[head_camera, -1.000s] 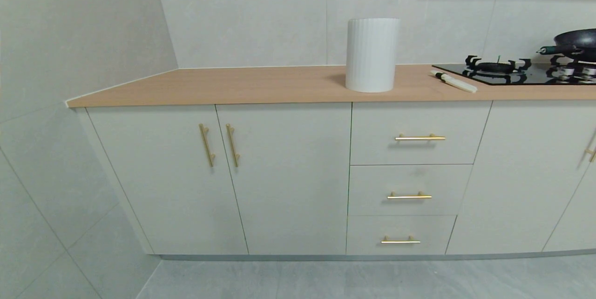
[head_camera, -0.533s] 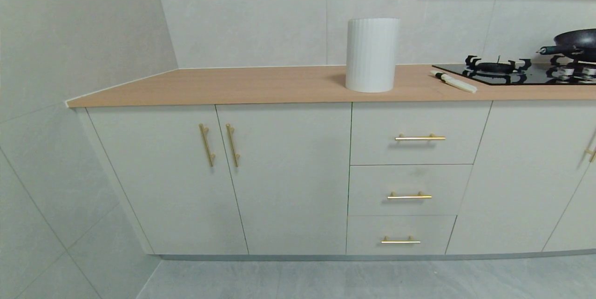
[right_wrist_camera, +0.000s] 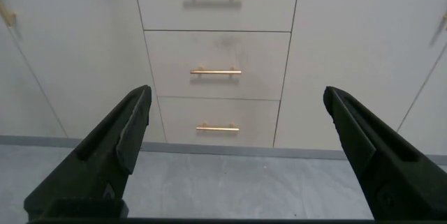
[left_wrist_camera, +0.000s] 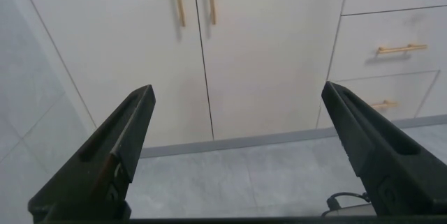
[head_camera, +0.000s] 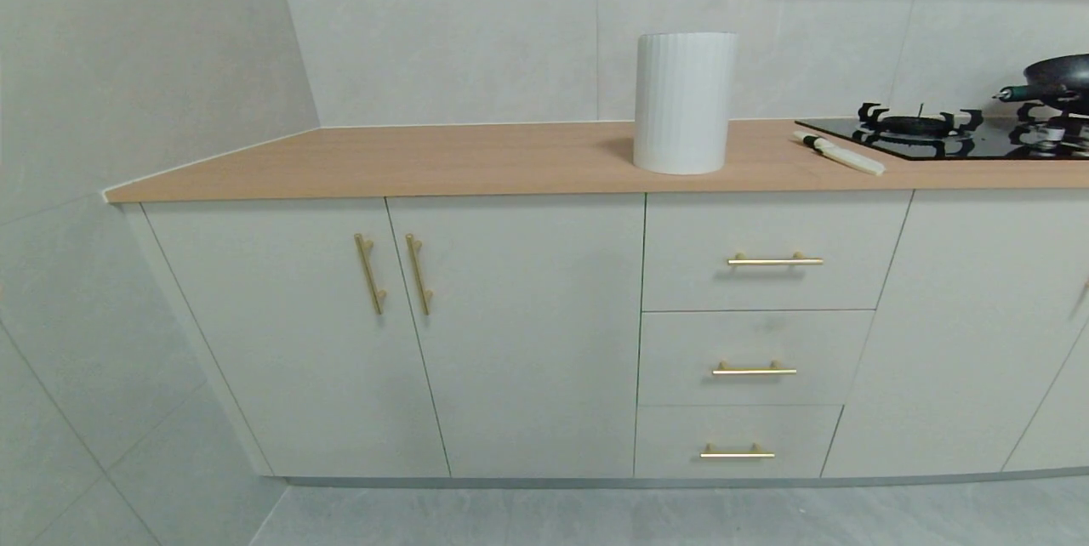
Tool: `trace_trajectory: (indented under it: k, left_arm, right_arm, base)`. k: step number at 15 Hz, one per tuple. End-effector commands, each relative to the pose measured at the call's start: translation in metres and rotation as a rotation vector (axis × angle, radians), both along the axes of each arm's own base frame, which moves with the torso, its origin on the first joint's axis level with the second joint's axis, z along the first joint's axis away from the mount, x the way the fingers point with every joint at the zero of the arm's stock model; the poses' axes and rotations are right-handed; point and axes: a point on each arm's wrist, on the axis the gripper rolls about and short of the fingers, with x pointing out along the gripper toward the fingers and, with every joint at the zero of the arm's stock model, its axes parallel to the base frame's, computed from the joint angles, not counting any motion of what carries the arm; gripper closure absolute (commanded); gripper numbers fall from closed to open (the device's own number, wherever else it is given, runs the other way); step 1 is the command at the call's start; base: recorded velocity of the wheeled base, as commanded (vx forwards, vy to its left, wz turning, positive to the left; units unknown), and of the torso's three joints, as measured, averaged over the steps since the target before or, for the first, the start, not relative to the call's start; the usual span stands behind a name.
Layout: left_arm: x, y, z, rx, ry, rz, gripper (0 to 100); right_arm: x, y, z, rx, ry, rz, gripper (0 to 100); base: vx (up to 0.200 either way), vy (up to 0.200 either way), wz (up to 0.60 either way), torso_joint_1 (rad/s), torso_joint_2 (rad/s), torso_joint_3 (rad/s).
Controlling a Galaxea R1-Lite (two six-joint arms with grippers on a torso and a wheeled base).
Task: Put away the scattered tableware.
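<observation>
Held left claw (left_wrist_camera: 236, 90), right claw (right_wrist_camera: 236, 91) wide apart, facing cream cabinet doors (left_wrist_camera: 265, 49), gold-handled drawers (right_wrist_camera: 216, 63). Lay well above both on tan wood counter (head_camera: 425, 159): slim cream utensil (head_camera: 838, 152), btwn white ribbed cylinder (head_camera: 685, 102) & black hob (head_camera: 953, 145).

A wooden countertop (head_camera: 425, 159) runs along the tiled back wall, and its left end meets the side wall at a corner. A tall white ribbed container (head_camera: 685, 102) stands upright on it, right of the middle and close to the front edge. Further right, a slim white utensil (head_camera: 838, 153) with a dark end lies flat and slanted near the front edge, well apart from the container. Its dark end lies just beside the front left corner of a black glass hob (head_camera: 953, 146) set into the right end of the surface.
</observation>
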Motion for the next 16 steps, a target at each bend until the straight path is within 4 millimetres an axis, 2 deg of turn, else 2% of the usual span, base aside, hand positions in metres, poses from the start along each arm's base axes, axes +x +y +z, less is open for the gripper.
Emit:
trace_trajectory:
  k: [1, 16]
  left_arm:
    - [0.0, 0.0, -0.0001, 0.0, 0.001, 0.0, 0]
    - [0.0, 0.0, -0.0001, -0.002, 0.001, 0.0, 0]
  right_arm:
    - [0.0002, 0.0, 0.0, 0.0, 0.004, -0.001, 0]
    - [0.0002, 0.0, 0.0, 0.0, 0.004, -0.001, 0]
  base:
    - [0.2, 0.0, 0.0, 0.007, 0.01, 0.002]
    - [0.2, 0.0, 0.0, 0.003, 0.0, 0.003]
